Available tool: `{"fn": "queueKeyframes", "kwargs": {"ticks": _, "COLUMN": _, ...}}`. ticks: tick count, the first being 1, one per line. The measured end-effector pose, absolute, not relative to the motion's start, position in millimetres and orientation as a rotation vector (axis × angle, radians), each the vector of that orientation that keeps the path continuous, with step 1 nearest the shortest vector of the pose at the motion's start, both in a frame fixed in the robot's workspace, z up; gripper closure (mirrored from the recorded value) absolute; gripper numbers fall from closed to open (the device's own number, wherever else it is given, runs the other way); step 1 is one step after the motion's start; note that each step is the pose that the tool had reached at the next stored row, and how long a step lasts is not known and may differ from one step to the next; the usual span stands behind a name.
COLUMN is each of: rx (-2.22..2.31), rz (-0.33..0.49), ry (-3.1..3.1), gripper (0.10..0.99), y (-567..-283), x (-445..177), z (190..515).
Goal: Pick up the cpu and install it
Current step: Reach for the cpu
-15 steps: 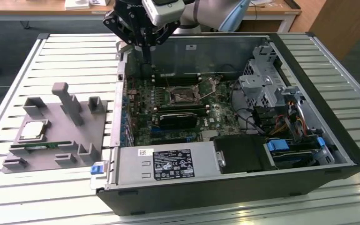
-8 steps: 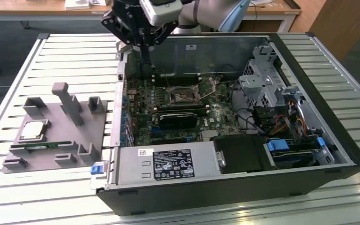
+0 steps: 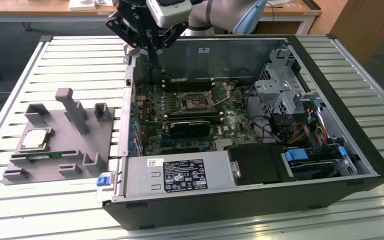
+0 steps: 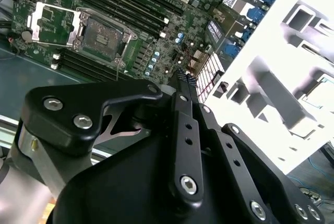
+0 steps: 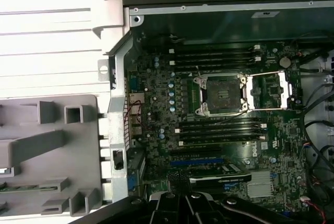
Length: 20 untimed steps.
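Your gripper (image 3: 153, 59) hangs over the far edge of the open computer case (image 3: 352, 165), toward the exterior view's left, above the wall that divides the case from the grey tray (image 3: 78, 125); its fingers are pressed together with nothing between them, and the second wrist view (image 4: 182, 76) shows this best, the two ribbed tips meeting in one narrow point.

The cpu (image 3: 35, 139) lies flat on the tray, silver top up, at the tray's near-left part in the exterior view, well apart from the gripper; just beside it, on the nearer side, a green memory stick (image 3: 42, 156) sits in its slot.

The exterior view gives you the whole layout on the slatted table (image 3: 78, 55), tray beside case; both wrist views give you the board instead. In the first wrist view the socket (image 5: 222, 93) on the motherboard (image 5: 156, 78) is uncovered, its metal retention frame (image 5: 274, 91) swung open beside it, memory slots running along either side, and the fingertips (image 5: 180, 178) just peek in at the picture's edge; the second wrist view has the same bare socket (image 4: 102, 33) beyond the closed tips.
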State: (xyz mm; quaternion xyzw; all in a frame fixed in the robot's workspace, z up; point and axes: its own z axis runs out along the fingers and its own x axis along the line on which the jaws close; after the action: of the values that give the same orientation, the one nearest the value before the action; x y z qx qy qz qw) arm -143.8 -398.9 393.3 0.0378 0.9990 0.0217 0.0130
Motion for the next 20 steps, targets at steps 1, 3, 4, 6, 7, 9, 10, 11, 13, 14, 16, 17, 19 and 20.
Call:
{"fn": "queueKeyframes", "kwargs": {"ticks": 1, "rx": 0.118, "rz": 0.068, "ry": 3.112, "gripper": 0.98, "y": -398.9, "x": -144.2, "z": 393.3}}
{"fn": "queueKeyframes", "kwargs": {"ticks": 3, "rx": 0.118, "rz": 0.068, "ry": 3.112, "gripper": 0.98, "y": -398.9, "x": -145.0, "z": 393.2}}
{"fn": "queueKeyframes", "kwargs": {"ticks": 4, "rx": 0.118, "rz": 0.068, "ry": 3.112, "gripper": 0.98, "y": -398.9, "x": -145.4, "z": 393.2}}
{"fn": "queueKeyframes", "kwargs": {"ticks": 6, "rx": 0.118, "rz": 0.068, "ry": 3.112, "gripper": 0.98, "y": -398.9, "x": -146.2, "z": 393.2}}
{"fn": "queueKeyframes", "kwargs": {"ticks": 7, "rx": 0.118, "rz": 0.068, "ry": 3.112, "gripper": 0.98, "y": -398.9, "x": -146.6, "z": 393.2}}
{"fn": "queueKeyframes", "kwargs": {"ticks": 9, "rx": 0.118, "rz": 0.068, "ry": 3.112, "gripper": 0.98, "y": -398.9, "x": -147.4, "z": 393.2}}
{"fn": "queueKeyframes", "kwargs": {"ticks": 10, "rx": 0.118, "rz": 0.068, "ry": 3.112, "gripper": 0.98, "y": -398.9, "x": -147.8, "z": 393.2}}
{"fn": "queueKeyframes", "kwargs": {"ticks": 11, "rx": 0.118, "rz": 0.068, "ry": 3.113, "gripper": 0.98, "y": -398.9, "x": -148.2, "z": 393.2}}
{"fn": "queueKeyframes", "kwargs": {"ticks": 13, "rx": 0.118, "rz": 0.068, "ry": 3.112, "gripper": 0.98, "y": -398.9, "x": -149.0, "z": 393.2}}
{"fn": "queueKeyframes", "kwargs": {"ticks": 14, "rx": 0.118, "rz": 0.068, "ry": 3.112, "gripper": 0.98, "y": -398.9, "x": -149.4, "z": 393.2}}
{"fn": "queueKeyframes", "kwargs": {"ticks": 16, "rx": 0.118, "rz": 0.068, "ry": 3.112, "gripper": 0.98, "y": -398.9, "x": -150.1, "z": 393.2}}
{"fn": "queueKeyframes", "kwargs": {"ticks": 17, "rx": 0.118, "rz": 0.068, "ry": 3.112, "gripper": 0.98, "y": -398.9, "x": -150.4, "z": 393.2}}
{"fn": "queueKeyframes", "kwargs": {"ticks": 19, "rx": 0.118, "rz": 0.068, "ry": 3.112, "gripper": 0.98, "y": -398.9, "x": -151.2, "z": 393.2}}
{"fn": "queueKeyframes", "kwargs": {"ticks": 20, "rx": 0.118, "rz": 0.068, "ry": 3.112, "gripper": 0.98, "y": -398.9, "x": -151.7, "z": 393.2}}
